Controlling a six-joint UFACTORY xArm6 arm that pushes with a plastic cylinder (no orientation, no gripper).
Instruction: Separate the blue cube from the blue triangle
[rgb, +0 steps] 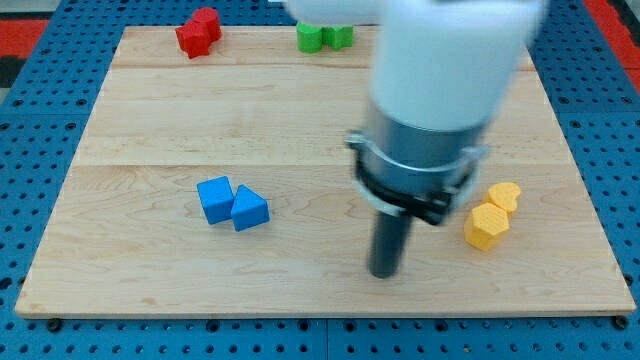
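Taking the blue cube as my landmark, everything the coming push depends on can be read from it. The blue triangle sits touching the cube on the side toward the view's right and slightly toward the view's bottom, so the seam between the pair runs roughly from the view's top to its bottom, tilted a little. My tip rests on the wooden bench well to the right of the cube and lower in the view, with the triangle lying between the cube and me. I carry no pincer at all, only this dark rod, so there is nothing to report as apart, together or clamped. I judge that a straight run toward the cube from here would meet the triangle first and drive both blocks along together, so I would rather come round to the seam from the view's bottom or top and wedge one block off sideways. Far from the cube, two yellow blocks sit right of my rod, red blocks lie toward the view's top, and green blocks lie top middle.
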